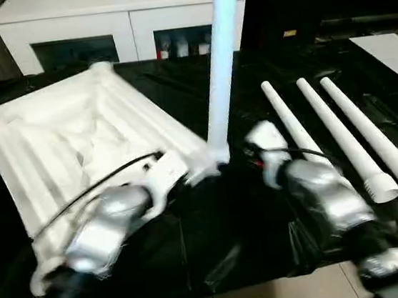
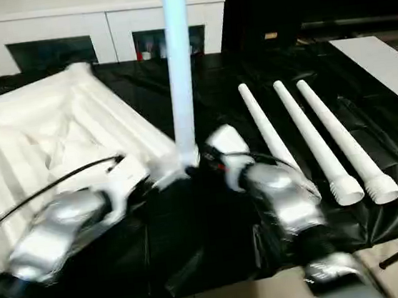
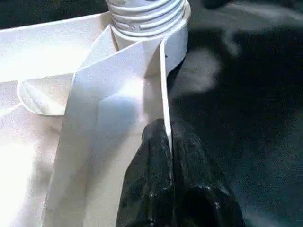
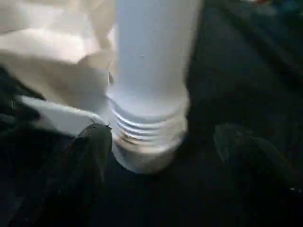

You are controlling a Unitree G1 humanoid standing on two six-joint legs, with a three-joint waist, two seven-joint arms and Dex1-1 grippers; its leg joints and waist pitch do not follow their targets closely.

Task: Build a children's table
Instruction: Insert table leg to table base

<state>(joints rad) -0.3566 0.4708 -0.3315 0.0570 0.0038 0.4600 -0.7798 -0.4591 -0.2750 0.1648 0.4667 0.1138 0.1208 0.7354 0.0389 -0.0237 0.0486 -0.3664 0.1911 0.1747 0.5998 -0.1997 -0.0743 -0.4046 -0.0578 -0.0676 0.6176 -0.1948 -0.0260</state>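
Observation:
The children's table lies in parts on a black sheet. Its white tabletop [image 1: 61, 136] rests ribbed side up on the left. One white leg [image 1: 219, 60] stands upright in the corner socket [image 3: 161, 42] nearest the middle, its threaded end [image 4: 149, 130] showing above the socket. My left gripper [image 3: 168, 142] is shut on the tabletop's thin rim wall just beside that socket. My right gripper [image 4: 161, 137] is open, one black finger [image 4: 90, 156] on each side of the leg's base and apart from it. Three more legs [image 1: 338, 137] lie side by side on the right.
A white cabinet [image 1: 120, 21] with glass-fronted compartments stands behind the work surface. A flat white board [image 1: 393, 51] lies at the far right. The black sheet ends at the front edge, with floor tiles [image 1: 273, 295] below.

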